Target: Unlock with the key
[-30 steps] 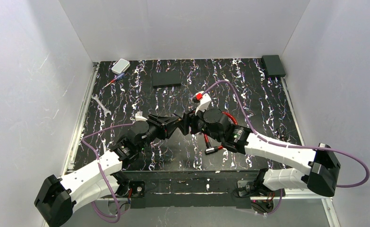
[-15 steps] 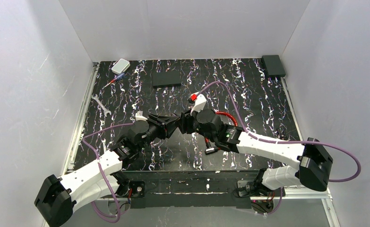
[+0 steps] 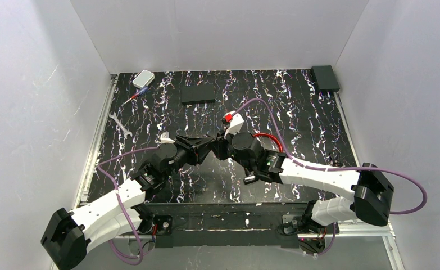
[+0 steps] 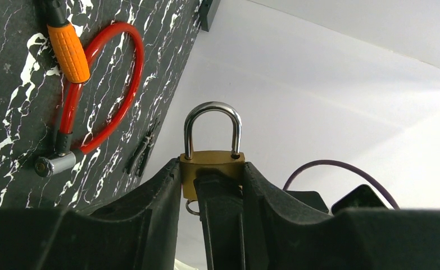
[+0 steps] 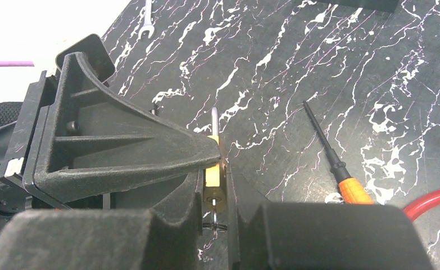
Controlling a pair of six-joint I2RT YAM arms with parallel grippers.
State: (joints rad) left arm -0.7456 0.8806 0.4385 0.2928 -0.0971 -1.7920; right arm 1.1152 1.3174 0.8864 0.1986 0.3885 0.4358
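Jaws of the right gripper (image 5: pixel 214 185), just narrowed, now pinch the small brass padlock (image 4: pixel 211 159) that the left gripper (image 4: pixel 212 166) holds, so the orange-handled black-rod screwdriver (image 5: pixel 355 191) lies unused and unlocking waits.

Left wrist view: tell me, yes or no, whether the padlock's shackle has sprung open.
No, both legs of the silver shackle are seated in the body of the brass padlock.
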